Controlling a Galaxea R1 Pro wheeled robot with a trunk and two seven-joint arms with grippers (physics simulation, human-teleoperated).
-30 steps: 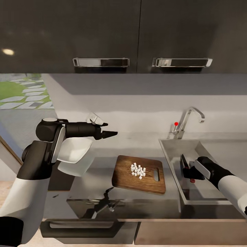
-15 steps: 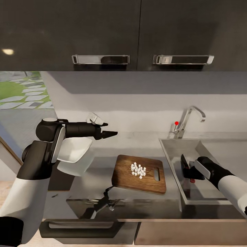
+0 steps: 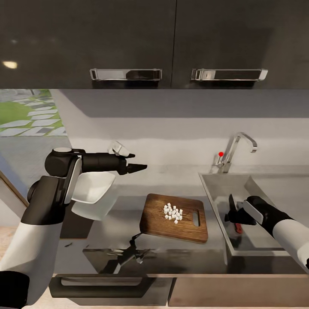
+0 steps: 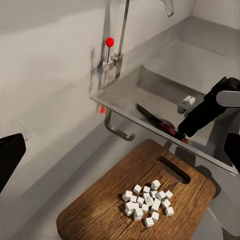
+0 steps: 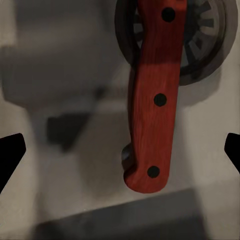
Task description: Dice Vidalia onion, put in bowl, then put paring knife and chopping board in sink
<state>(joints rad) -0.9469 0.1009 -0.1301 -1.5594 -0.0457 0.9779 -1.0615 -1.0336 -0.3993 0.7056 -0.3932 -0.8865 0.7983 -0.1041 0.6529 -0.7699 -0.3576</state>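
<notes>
The paring knife [image 5: 155, 100] is found inside the sink [image 3: 214, 184], its red-brown handle crossing the round drain [image 5: 200, 45]. In the right wrist view the two fingertips of the right gripper [image 3: 238, 215] are seen spread wide at either side of the handle, touching nothing, so the knife is judged to be let go. The gripper is held low in the basin, probably so that the knife is set down rather than thrown.

At 9 o'clock from the sink, the chopping board [image 3: 189, 229] is laid flat on the countertop [image 3: 128, 189], its slot handle turned toward the sink. The diced onion [image 3: 173, 213] is heaped near the board's middle; none has yet been moved to the bowl [image 3: 94, 189], which is placed at 9 o'clock from the board and partly hidden by the left arm. The left gripper [image 3: 138, 167] is held above the counter at 11 o'clock from the board, its fingers parted and empty, likely parked clear of the work.

The handle's three rivets and the drain grille are given by the right wrist view alone. The dark blade, pointed toward the tap [image 3: 238, 148], is shown by the left wrist view, along with the cubes counted singly.
</notes>
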